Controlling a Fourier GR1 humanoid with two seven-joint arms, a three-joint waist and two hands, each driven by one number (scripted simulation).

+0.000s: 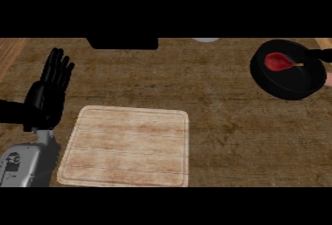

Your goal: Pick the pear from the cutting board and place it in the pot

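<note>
A red pear [277, 61] lies inside the black pot [295, 85] at the far right of the counter, its pale stem pointing right. A black finger of my right hand, over the pot, runs off the right edge. The light wooden cutting board [126, 147] lies left of centre near the front, with nothing on it. My left hand [50, 88] stands at the left edge beside the board's far left corner, open, fingers straight and pointing up, holding nothing. My right hand shows only in part.
A black object [123, 43] sits at the counter's far edge, with a pale round thing [206, 39] to its right. A small pink patch [329, 79] shows at the right edge by the pot. Bare brown counter lies between board and pot.
</note>
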